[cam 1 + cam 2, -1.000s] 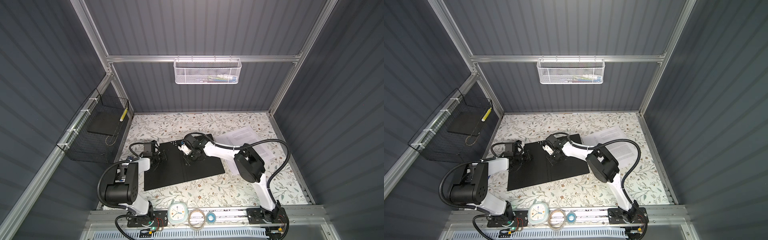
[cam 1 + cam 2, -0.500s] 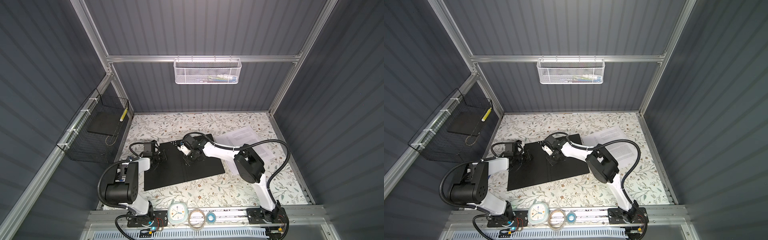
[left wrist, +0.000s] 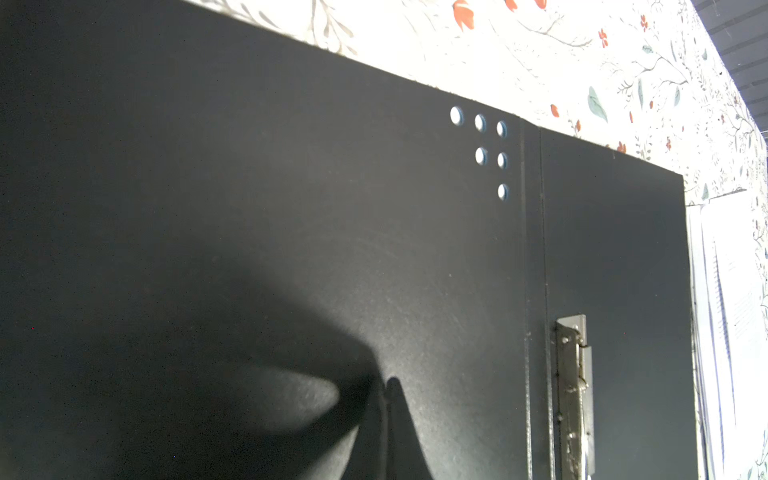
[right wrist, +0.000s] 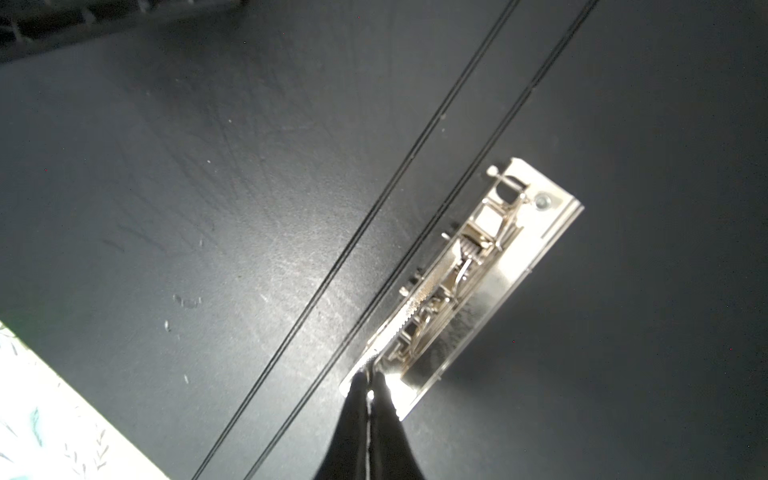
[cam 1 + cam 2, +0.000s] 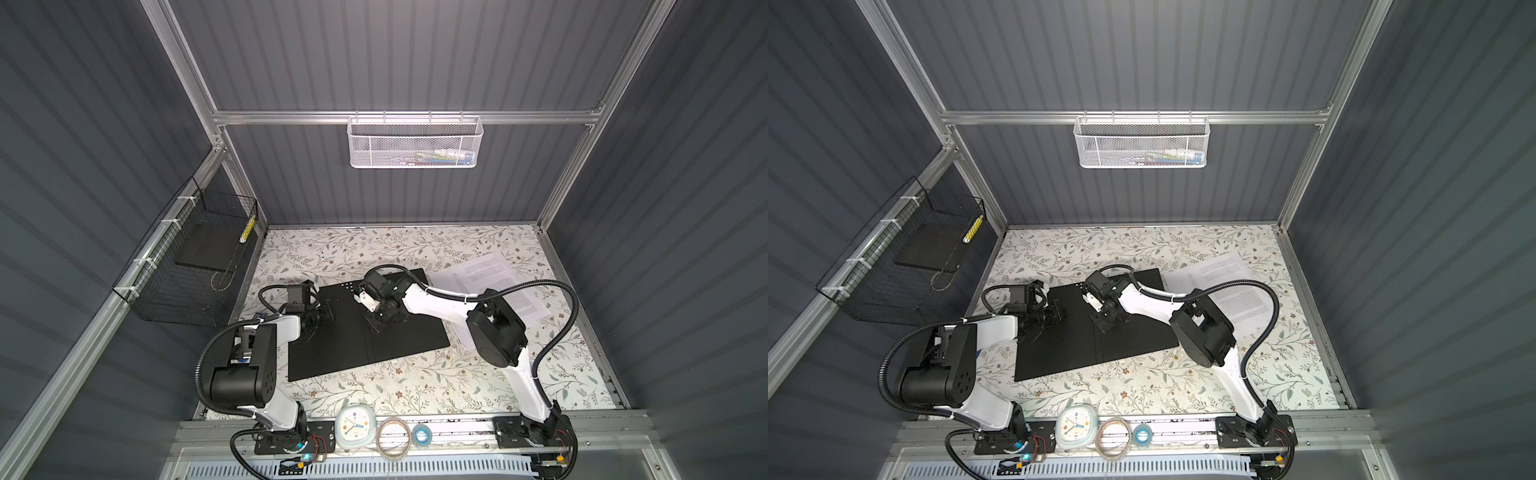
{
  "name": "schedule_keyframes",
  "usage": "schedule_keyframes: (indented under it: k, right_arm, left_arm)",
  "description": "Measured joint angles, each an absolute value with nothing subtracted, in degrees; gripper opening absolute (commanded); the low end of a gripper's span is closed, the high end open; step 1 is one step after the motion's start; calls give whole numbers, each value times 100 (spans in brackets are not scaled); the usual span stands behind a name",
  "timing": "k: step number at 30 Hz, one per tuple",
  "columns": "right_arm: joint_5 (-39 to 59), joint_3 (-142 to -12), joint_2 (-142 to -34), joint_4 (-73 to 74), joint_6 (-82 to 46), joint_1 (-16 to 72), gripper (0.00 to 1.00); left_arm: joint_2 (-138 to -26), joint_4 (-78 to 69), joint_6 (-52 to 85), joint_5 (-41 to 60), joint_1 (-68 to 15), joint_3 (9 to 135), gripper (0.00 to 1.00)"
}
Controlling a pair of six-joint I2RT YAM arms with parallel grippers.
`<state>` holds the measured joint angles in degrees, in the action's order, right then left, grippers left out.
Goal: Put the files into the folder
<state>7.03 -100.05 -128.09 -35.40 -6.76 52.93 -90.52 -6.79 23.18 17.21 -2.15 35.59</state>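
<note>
Both top views: folder (image 5: 345,353) (image 5: 1067,353) open flat, long axis left-right.

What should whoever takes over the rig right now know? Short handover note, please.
Left tool: shut, tip at the left inside cover of the folder.
Right tool: shut, tips at the lever end of the metal clamp; cannot confirm a pinch.
The folder lies open flat, black inside up.
The files lie on the table to its right, partly under the right arm.
Done: folder open.
Left: free the clamp if needed, move the files in, close.
</note>
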Motion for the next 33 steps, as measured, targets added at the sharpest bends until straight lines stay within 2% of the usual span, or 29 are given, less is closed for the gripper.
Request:
schedule_keyframes:
  k: [9, 33]
  right_arm:
    - [714, -10116, -12877, -3638, -639, 5306, 10]
    - [202, -10396, -13041, -3883, -436, 5474, 4]
  left_arm:
    - [-9056, -676, 2318, 1723, -215, 3564, 4]
    - [-9067, -679, 2318, 1730, -215, 3568, 3]
